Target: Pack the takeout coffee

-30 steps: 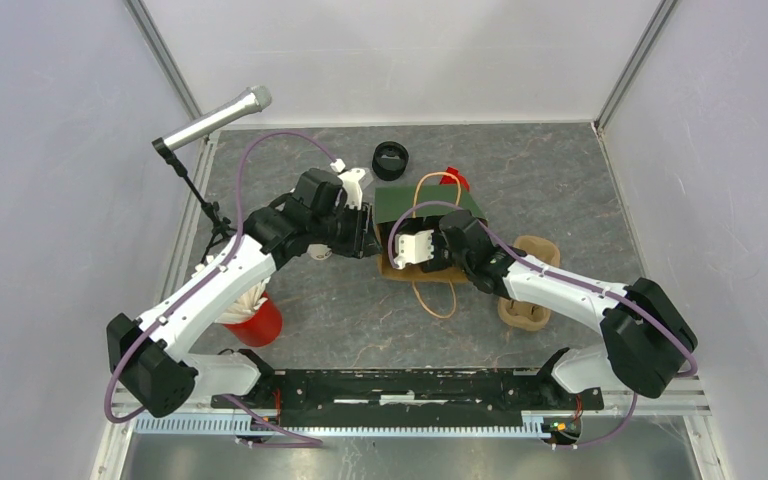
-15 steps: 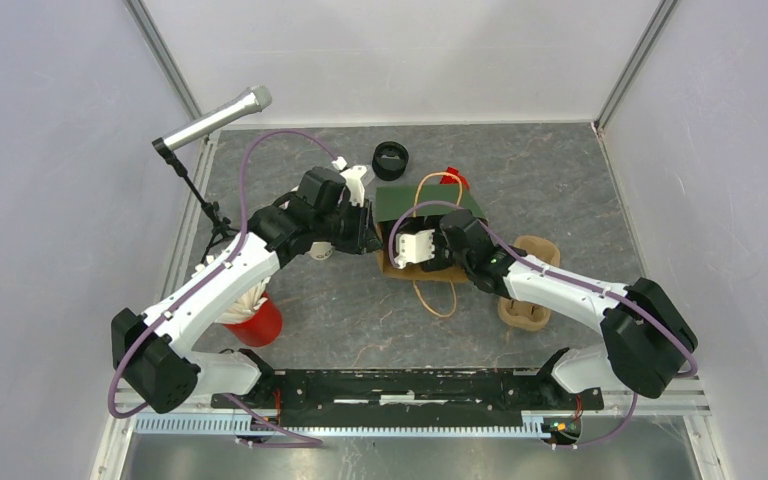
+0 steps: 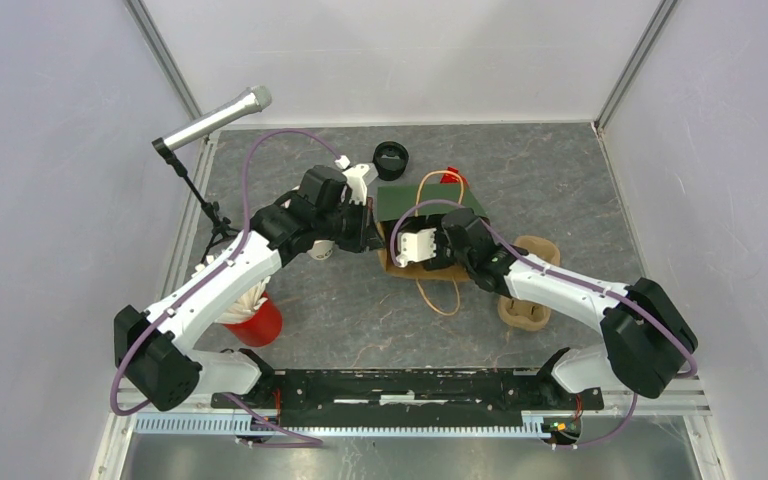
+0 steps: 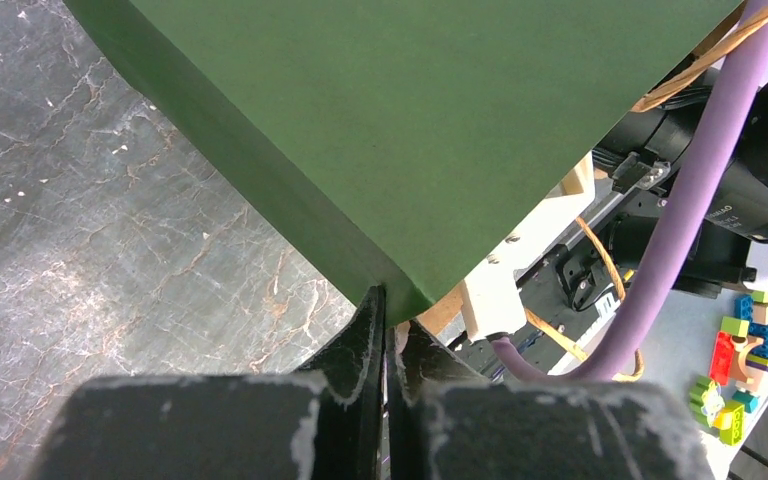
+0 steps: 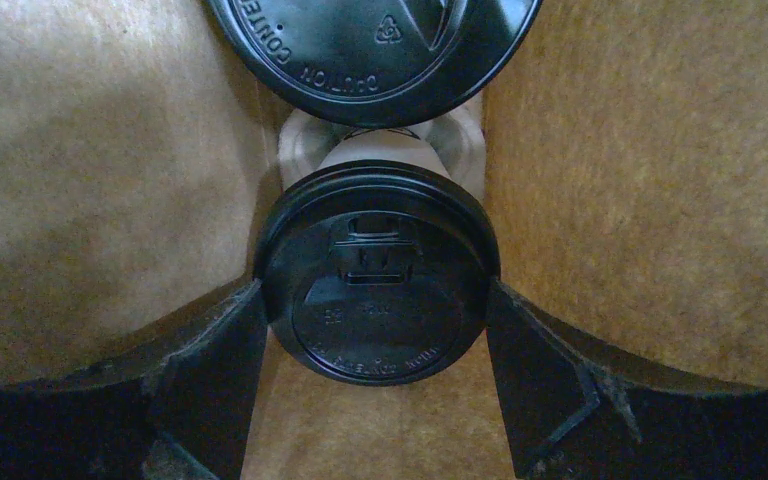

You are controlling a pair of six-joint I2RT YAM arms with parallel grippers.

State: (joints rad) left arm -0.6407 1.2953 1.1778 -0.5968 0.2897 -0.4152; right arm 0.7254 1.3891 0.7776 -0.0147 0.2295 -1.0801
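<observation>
The left gripper (image 4: 388, 318) is pinching an edge of the green paper bag (image 4: 410, 120) at mid-table, its fingers narrow. Inside the bag's brown walls, the right gripper (image 5: 372, 300) is clasping a lidded coffee cup (image 5: 375, 270) by its black lid, just beside the second lidded cup (image 5: 375, 40).

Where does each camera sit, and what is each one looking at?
Top external: fixed high behind the arm bases, looking down on the table; the left arm and right arm show whole.
Left wrist: on the left arm's wrist, looking along the left gripper, shut on a corner of the green bag.
Right wrist: on the right arm's wrist, looking down between brown paper walls at a black-lidded cup; the right gripper clasps its lid.
Shared: top and left wrist views both show the green bag.
</observation>
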